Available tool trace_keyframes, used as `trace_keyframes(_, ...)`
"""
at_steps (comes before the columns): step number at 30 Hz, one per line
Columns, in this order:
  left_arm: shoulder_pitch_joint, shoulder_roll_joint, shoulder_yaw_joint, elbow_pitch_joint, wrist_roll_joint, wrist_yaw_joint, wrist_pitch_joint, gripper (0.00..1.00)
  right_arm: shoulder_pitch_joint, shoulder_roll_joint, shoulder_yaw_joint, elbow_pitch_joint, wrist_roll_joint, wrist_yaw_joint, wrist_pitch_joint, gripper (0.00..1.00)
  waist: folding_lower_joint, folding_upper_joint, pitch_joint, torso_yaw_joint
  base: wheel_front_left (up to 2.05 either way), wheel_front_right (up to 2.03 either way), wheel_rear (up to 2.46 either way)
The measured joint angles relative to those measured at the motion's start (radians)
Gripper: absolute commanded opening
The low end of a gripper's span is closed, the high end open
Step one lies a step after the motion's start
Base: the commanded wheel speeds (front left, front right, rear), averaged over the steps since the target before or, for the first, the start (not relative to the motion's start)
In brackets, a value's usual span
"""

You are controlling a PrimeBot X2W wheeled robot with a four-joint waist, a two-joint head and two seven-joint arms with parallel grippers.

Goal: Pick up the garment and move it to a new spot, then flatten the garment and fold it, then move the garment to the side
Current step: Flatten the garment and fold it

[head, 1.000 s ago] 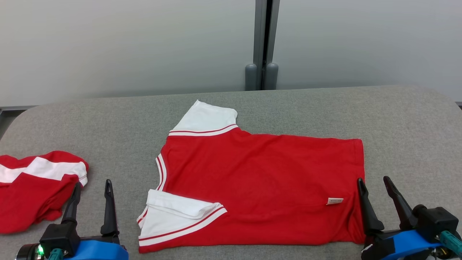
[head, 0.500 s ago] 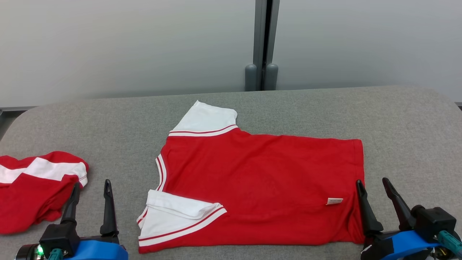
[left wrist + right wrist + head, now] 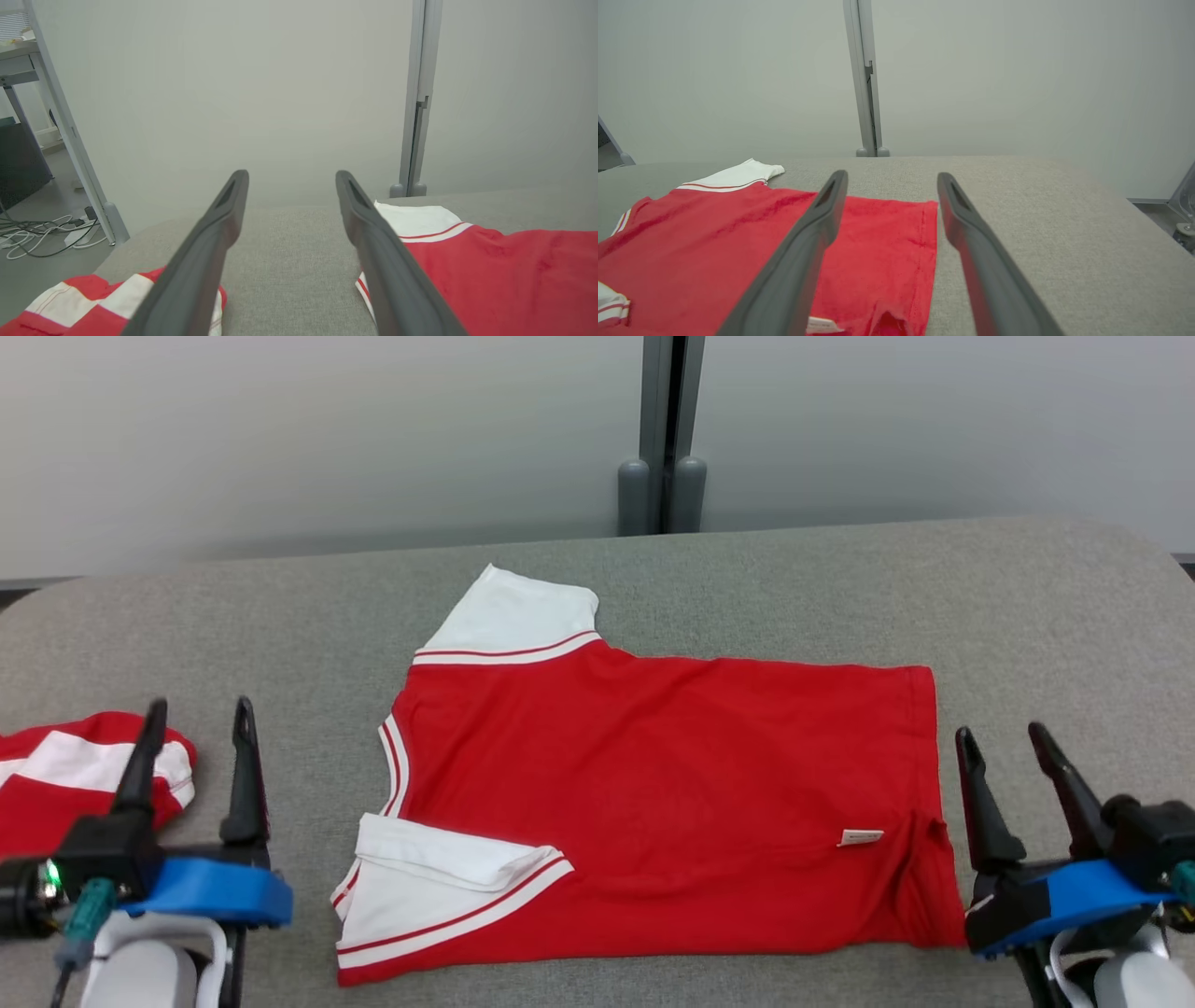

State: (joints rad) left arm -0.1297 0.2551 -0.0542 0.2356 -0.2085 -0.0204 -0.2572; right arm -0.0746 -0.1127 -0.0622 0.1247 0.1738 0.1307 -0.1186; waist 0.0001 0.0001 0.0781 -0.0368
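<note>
Both grippers are hovering with their dark fingers spread wide and gripping nothing. The left gripper [image 3: 201, 702] is hanging low over the left part of the grey table [image 3: 794, 579], fingers pointing toward the far wall. The right gripper [image 3: 999, 730] is hanging at the right, just beside the hem of the red shirt [image 3: 653, 803]. That shirt is lying flat in the middle of the table, collar to the left and hem to the right. One white sleeve [image 3: 513, 616] is spreading toward the wall and the nearer white sleeve [image 3: 439, 887] is doubling over on itself. A small white label [image 3: 860, 837] is showing near the hem. A second red-and-white garment [image 3: 56, 775] is sitting crumpled at the table's left edge, partly behind the left gripper's fingers. A grey post [image 3: 661, 429] is rising behind the table.
</note>
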Motion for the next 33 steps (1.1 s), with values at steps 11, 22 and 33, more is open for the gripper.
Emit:
trace_keyframes(11,-0.395,0.102,-0.057,0.054,0.003,-0.084,0.118,1.0,-0.231,-0.071,0.005,0.026,0.006,0.0,0.076,1.0,0.0001,0.0,0.175,-0.069,0.0,0.0,0.0)
trace_keyframes(22,-0.778,0.186,-0.254,0.21,-0.071,-0.109,0.267,1.0,-0.378,-0.08,0.055,0.026,0.029,0.0,0.1,1.0,0.0002,0.0,0.376,-0.144,0.0,0.0,0.0)
trace_keyframes(33,-0.999,0.251,-0.512,0.423,-0.247,-0.109,0.38,1.0,-0.461,-0.063,0.1,0.042,0.048,0.0,0.074,1.0,0.0001,0.0,0.502,-0.212,0.0,0.0,0.0)
